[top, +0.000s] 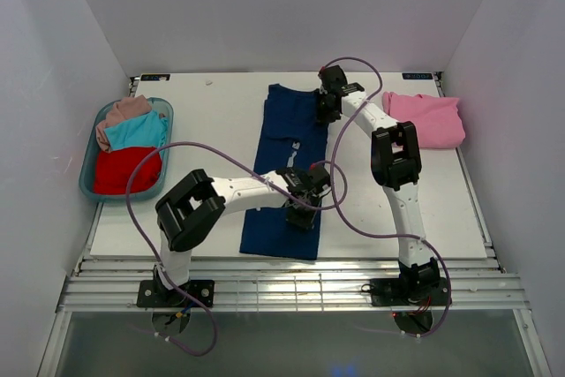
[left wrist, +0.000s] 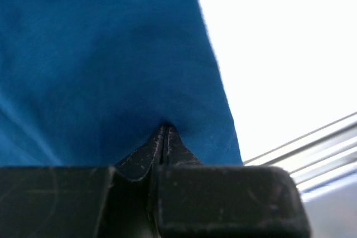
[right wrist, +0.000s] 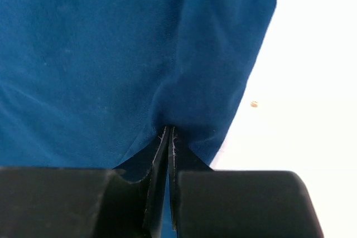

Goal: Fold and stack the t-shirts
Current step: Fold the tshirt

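The navy t-shirt [top: 284, 174] lies as a long folded strip down the middle of the table; its print is partly hidden. My left gripper [top: 303, 215] is shut on its right edge near the front end, with cloth [left wrist: 111, 82] pinched at the fingertips [left wrist: 165, 129]. My right gripper [top: 325, 112] is shut on the right edge near the far end, with cloth [right wrist: 111, 54] bunched at the fingertips [right wrist: 169, 129]. A folded pink t-shirt [top: 425, 119] lies at the back right. Red [top: 124, 170], teal [top: 137, 131] and dusty-pink [top: 125, 109] t-shirts lie in a basket.
The teal basket [top: 166, 153] sits at the table's left edge. Purple cables loop over both arms. The white table [top: 221, 121] ends at metal rails [top: 291, 289] in front. White walls close in on three sides.
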You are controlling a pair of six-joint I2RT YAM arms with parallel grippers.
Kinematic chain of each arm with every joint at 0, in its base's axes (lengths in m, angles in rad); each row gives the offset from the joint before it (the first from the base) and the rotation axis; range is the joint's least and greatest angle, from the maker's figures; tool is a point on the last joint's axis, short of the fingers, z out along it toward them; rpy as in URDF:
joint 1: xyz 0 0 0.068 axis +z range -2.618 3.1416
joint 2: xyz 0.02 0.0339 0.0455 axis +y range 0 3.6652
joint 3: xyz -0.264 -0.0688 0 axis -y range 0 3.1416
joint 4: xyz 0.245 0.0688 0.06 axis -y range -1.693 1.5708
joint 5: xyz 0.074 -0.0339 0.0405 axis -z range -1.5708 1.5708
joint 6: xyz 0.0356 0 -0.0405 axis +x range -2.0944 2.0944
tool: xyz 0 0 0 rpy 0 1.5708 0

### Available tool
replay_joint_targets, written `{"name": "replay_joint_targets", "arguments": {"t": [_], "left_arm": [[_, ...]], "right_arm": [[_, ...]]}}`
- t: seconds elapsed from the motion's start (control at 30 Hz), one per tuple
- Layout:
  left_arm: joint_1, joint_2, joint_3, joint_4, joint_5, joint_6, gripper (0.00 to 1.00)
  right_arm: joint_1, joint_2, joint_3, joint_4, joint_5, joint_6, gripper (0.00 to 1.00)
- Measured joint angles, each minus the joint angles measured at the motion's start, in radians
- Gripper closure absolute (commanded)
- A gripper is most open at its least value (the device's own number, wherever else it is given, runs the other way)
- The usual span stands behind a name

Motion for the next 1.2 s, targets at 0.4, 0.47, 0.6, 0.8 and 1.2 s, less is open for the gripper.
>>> {"name": "replay_joint_targets", "arguments": {"t": [0.4, 0.47, 0.6, 0.8, 1.2], "left_arm": [[-0.017, 0.116, 0.195, 0.028, -0.02, 0.002, 0.9], [-0.017, 0.111, 0.197, 0.034, -0.075, 0.011, 0.85], [-0.016, 0.052, 0.197, 0.051, -0.242, 0.058, 0.69], [0.013, -0.282, 0.112, 0.185, -0.43, 0.128, 0.48], [0.131, -0.813, -0.552, 0.214, -0.252, -0.014, 0.46]], "right_arm": [[-0.026, 0.042, 0.039, 0.066, -0.181, 0.002, 0.91], [-0.032, 0.041, 0.038, 0.075, -0.195, -0.009, 0.88], [-0.034, -0.014, -0.03, 0.11, -0.169, -0.06, 0.79], [0.004, -0.491, -0.403, 0.124, 0.045, -0.161, 0.61], [0.426, -1.216, -1.194, 0.124, 0.249, 0.11, 0.44]]}}
